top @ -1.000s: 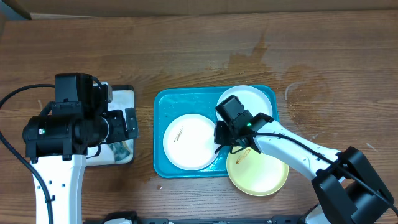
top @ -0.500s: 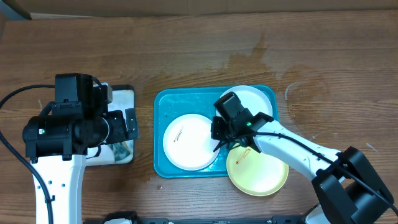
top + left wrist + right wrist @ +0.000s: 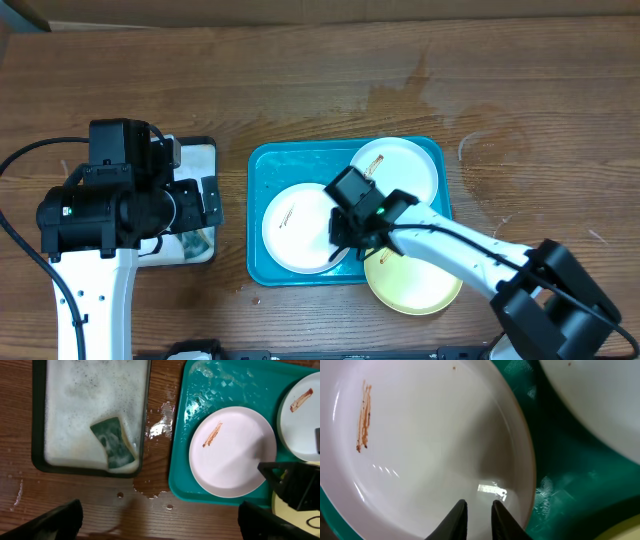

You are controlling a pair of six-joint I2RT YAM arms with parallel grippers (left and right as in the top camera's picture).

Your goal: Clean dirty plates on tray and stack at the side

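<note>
Tray [image 3: 257, 215]: turquoise, rounded corners, raised rim, wet and glistening towards its far left corner; lies mid-desk [image 3: 300, 80], closer to the near edge
First white plate [image 3: 292, 228]: round, flat, one thin brownish streak left of its middle; lies in the tray's left half
Second white plate [image 3: 402, 168]: a short brown smear near its far left rim; lies in the tray's far right corner
Yellow-green plate [image 3: 420, 285]: pale, with a small mark near its far rim; overlaps the tray's near right corner, the rest over the desk
Right claw [image 3: 479, 512]: narrow, a slim gap between the tips, nothing between them; just above the first white plate's face, inside its right rim
Left claw [image 3: 160, 522]: wide, holding nothing; above the desk's left side
Black-rimmed tray [image 3: 39, 420]: sudsy white surface, left of the turquoise tray
Sponge [image 3: 114, 442]: green, foamy, lying in the suds
</note>
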